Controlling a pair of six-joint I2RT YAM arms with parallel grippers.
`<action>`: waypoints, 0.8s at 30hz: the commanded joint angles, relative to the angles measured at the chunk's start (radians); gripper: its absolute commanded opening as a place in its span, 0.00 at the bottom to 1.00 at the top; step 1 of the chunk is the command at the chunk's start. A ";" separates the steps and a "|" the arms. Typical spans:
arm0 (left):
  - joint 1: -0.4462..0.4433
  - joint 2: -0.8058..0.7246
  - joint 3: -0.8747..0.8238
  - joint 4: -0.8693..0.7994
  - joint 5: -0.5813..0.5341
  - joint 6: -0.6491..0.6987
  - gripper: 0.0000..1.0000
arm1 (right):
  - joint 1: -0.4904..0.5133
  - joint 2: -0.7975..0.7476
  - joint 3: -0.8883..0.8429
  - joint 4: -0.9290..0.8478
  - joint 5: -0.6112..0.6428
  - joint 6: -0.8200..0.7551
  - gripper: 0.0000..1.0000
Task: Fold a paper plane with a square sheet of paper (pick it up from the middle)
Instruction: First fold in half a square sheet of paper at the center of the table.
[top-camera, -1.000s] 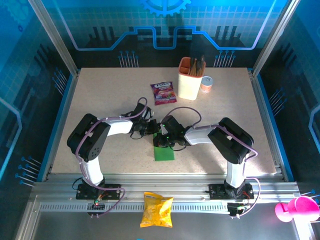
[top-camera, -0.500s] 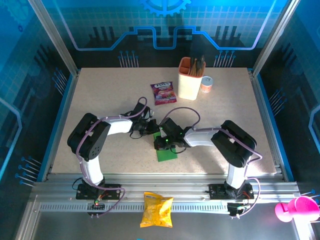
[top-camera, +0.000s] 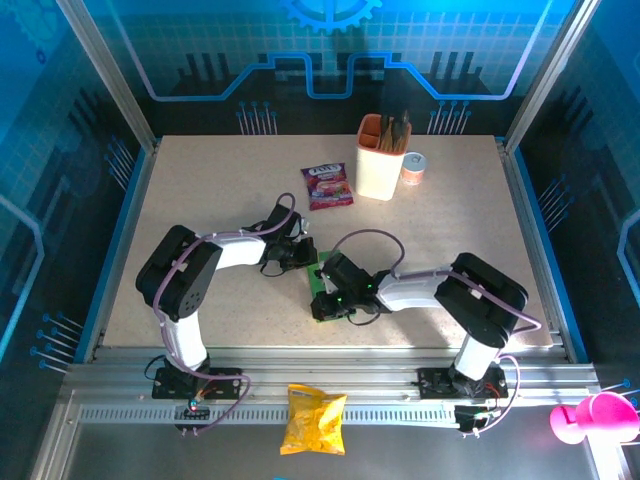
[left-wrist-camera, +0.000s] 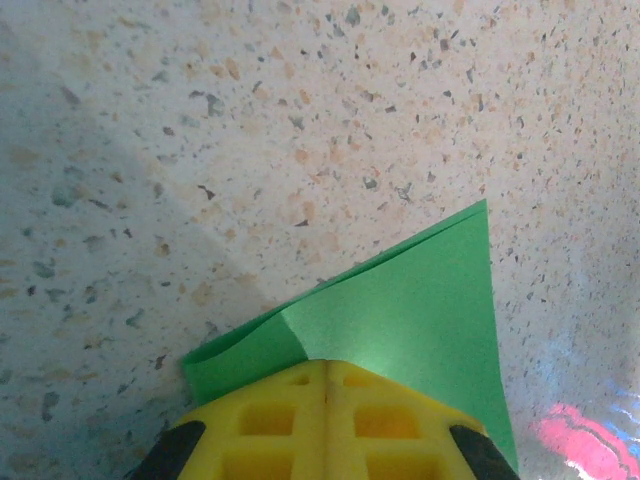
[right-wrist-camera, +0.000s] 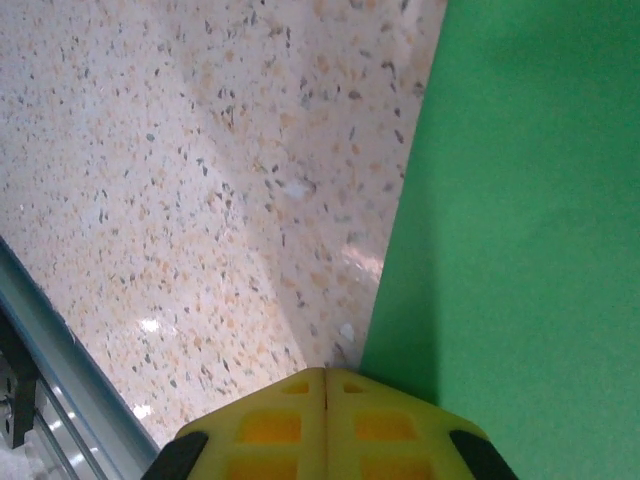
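L gripper (left-wrist-camera: 327, 368) pinches green paper (left-wrist-camera: 420, 300), R gripper (right-wrist-camera: 325, 378) closed at edge.

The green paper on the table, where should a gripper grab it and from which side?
Probably take the paper at its folded edge by the left gripper: there the top layer seems to lift slightly off the table, leaving a lip to pinch. Come in low from that side; the rest lies flat.

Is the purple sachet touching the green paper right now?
No, the purple sachet lies farther back than the green paper, with bare table between them.
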 joint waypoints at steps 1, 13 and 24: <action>0.010 0.055 -0.002 -0.072 -0.076 0.025 0.00 | 0.016 -0.036 -0.069 0.024 -0.021 0.045 0.00; 0.027 -0.008 0.065 -0.111 -0.051 0.037 0.00 | -0.008 -0.161 -0.216 0.084 -0.040 0.108 0.00; -0.001 -0.166 -0.008 -0.055 0.017 -0.028 0.00 | -0.076 -0.266 -0.075 -0.051 -0.031 0.037 0.00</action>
